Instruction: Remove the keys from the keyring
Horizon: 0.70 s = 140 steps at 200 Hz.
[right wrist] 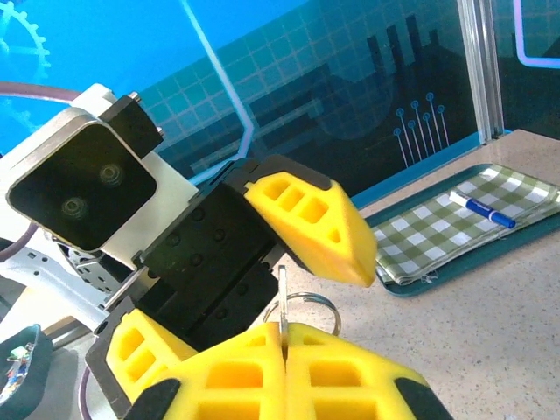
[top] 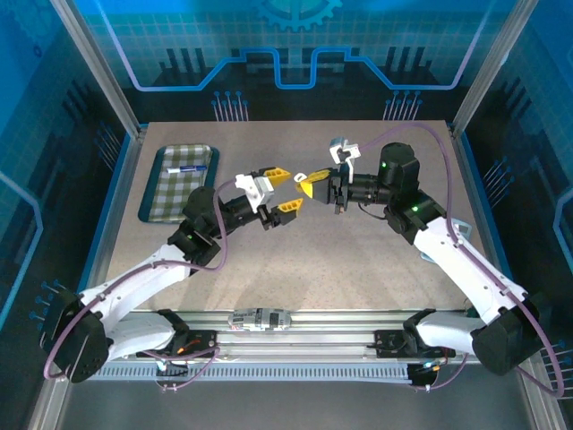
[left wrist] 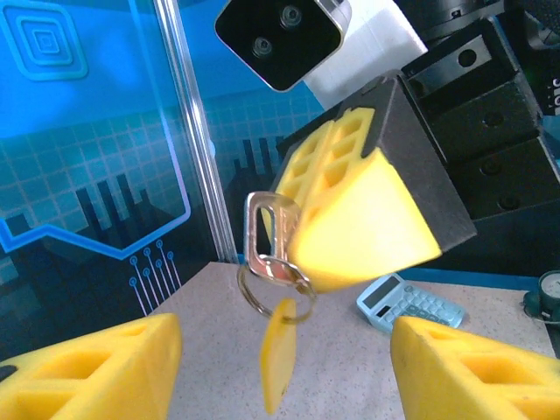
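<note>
A: The left gripper has its fingers spread well apart, and the bottom edge of its wrist view cuts off both.
B: Just past them?
A: The keyring, a blurred yellow-orange tag, hangs in the air from a wire loop. The loop passes through the key above it.
B: Who holds the key?
A: The right gripper, with its fingers pressed together on it. The blade is hidden between the pads, so only the head is visible.
B: Farther back?
A: A calculator lies on the table, partly covered by the left gripper. At the far left is a tray with a pen. From above, the key is too small to make out.
</note>
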Available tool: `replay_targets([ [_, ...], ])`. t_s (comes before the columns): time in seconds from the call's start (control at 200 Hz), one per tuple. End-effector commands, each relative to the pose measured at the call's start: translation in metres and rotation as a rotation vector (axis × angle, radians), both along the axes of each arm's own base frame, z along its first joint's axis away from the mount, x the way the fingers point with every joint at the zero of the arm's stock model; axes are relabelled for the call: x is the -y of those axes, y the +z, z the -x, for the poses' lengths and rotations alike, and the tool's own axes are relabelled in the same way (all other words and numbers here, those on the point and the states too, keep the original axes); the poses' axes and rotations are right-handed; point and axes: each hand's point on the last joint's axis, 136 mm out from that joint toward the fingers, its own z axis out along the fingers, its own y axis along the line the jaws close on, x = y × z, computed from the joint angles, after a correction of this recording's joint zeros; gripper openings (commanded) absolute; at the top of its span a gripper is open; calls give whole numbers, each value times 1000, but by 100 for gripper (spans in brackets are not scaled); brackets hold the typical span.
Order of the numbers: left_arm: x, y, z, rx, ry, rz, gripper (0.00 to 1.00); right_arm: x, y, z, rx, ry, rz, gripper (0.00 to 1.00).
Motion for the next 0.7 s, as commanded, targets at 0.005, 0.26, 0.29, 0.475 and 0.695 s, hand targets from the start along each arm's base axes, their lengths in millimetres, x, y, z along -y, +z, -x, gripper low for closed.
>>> replay_targets([
  [0.005,4,24,0,88,-22,26,66,2,13,9,24,36,-39,0],
  [0.26,10,31,-8,106,-40,33,64,2,16,13,26,54,-54,0],
  [0.29,11,32,-8,107,-45,35,63,2,17,13,26,56,-56,0],
  [0.475,14,33,-8,113,-62,29,52,3,20,15,31,58,-66,0],
  [0.695,14,37,-5,127,-76,29,36,2,18,14,23,59,-73,0],
])
